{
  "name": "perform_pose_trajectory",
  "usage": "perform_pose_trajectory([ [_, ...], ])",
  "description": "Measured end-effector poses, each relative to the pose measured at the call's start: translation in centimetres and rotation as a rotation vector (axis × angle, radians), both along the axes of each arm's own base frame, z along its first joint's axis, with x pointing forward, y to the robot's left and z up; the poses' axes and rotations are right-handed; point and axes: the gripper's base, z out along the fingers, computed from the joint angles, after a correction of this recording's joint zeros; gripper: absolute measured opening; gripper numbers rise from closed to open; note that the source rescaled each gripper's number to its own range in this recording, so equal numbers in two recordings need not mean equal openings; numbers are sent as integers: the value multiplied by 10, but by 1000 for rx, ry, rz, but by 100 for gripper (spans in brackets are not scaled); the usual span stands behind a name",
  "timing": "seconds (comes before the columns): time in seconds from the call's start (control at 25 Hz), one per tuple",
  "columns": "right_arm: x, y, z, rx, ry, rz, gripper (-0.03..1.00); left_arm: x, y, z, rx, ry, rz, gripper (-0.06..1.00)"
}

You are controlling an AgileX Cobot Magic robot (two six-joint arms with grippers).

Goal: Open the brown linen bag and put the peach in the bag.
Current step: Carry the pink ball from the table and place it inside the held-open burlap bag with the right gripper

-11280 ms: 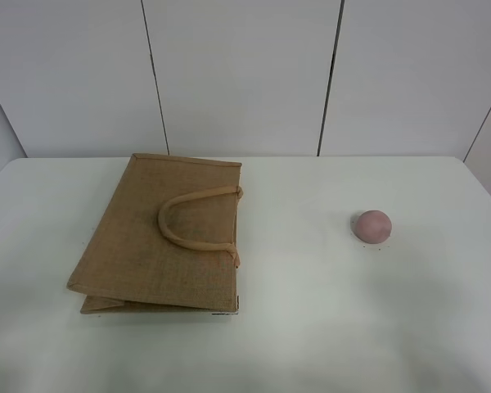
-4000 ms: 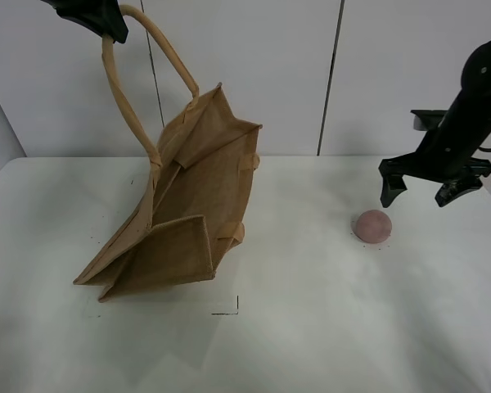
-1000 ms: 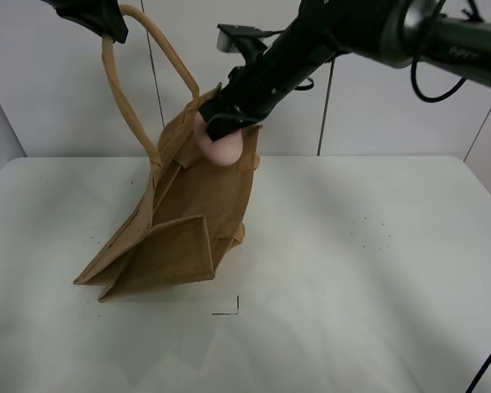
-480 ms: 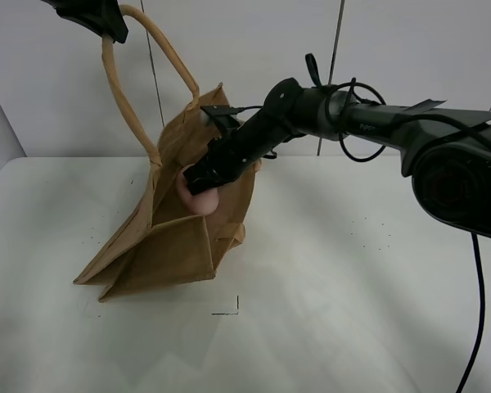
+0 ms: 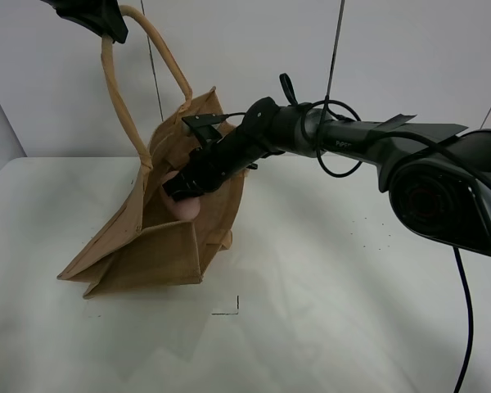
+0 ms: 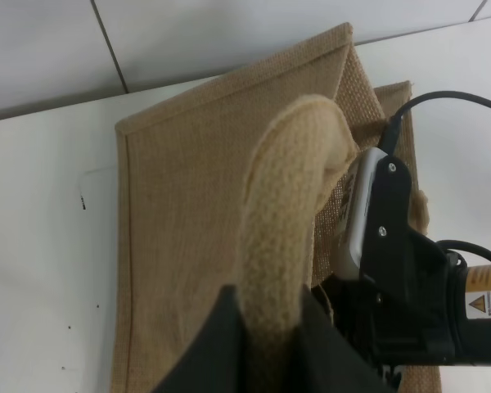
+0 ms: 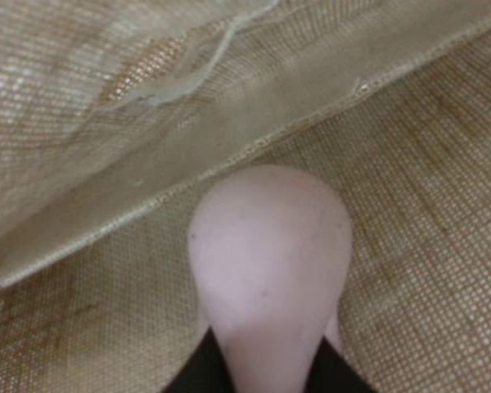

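The brown linen bag [image 5: 159,237] stands tilted on the white table, its mouth held open. My left gripper [image 5: 98,18] is shut on one beige loop handle [image 5: 114,82] and holds it high at the top left; the left wrist view shows the handle [image 6: 290,237] clamped between the fingers. My right gripper [image 5: 184,187] reaches into the bag's mouth and is shut on the pinkish peach [image 5: 182,205]. In the right wrist view the peach [image 7: 270,262] sits between the fingers, with the woven inside of the bag [image 7: 425,246] all around it.
The right arm [image 5: 327,139] stretches across the middle of the table from the right, with cables [image 5: 327,106] looped on it. The white table [image 5: 352,311] has a small black corner mark [image 5: 229,309] in front of the bag. White wall panels stand behind.
My right gripper has gone lower and further left into the bag with the peach. The bag's base has slid a little to the left. The left gripper has risen and shut on a handle.
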Motion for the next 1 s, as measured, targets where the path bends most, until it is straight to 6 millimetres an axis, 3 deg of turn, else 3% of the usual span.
perform_pose_trajectory([
  [0.08, -1, 0, 0, -4, 5, 7, 40, 0, 0, 0, 0, 0, 0, 0],
  [0.16, -2, 0, -1, -13, 7, 17, 77, 0, 0, 0, 0, 0, 0, 0],
  [0.2, -2, -1, 0, -14, 8, 21, 86, 0, 0, 0, 0, 0, 0, 0],
  [0.28, -3, -1, 5, -18, -1, 25, 95, 0, 0, 0, 0, 0, 0, 0],
  [0.52, -10, -12, 51, -76, -40, 10, 100, 0, 0, 0, 0, 0, 0, 0],
  [0.84, -37, -50, 127, -272, 1, -118, 100, 0, 0, 0, 0, 0, 0, 0],
  [1.0, -40, -71, 131, -436, 61, -243, 100, 0, 0, 0, 0, 0, 0, 0],
])
